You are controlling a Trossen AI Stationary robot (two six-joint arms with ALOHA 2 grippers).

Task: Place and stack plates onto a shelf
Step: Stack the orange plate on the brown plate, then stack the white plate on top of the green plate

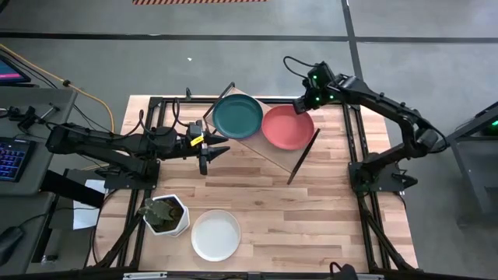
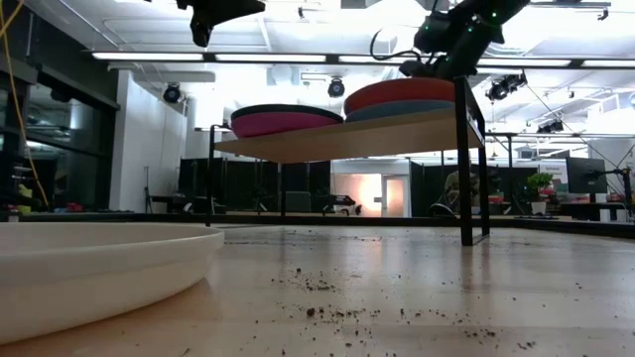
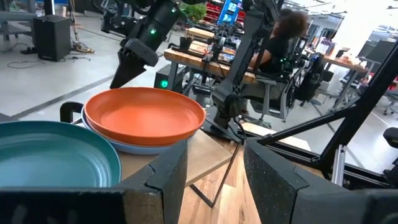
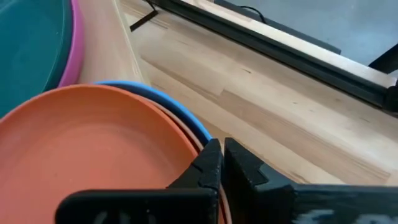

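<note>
Right claw (image 1: 305,103) closed at coral red plate (image 1: 287,127) rim, arm outstretched

Two plate stacks (image 1: 263,121) sit on the shelf (image 1: 272,153).

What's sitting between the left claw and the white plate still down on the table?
Nothing visible. The left claw hangs above bare tabletop, and the white plate lies nearer the front edge. The plant pot stands beside the plate, off that path.
</note>
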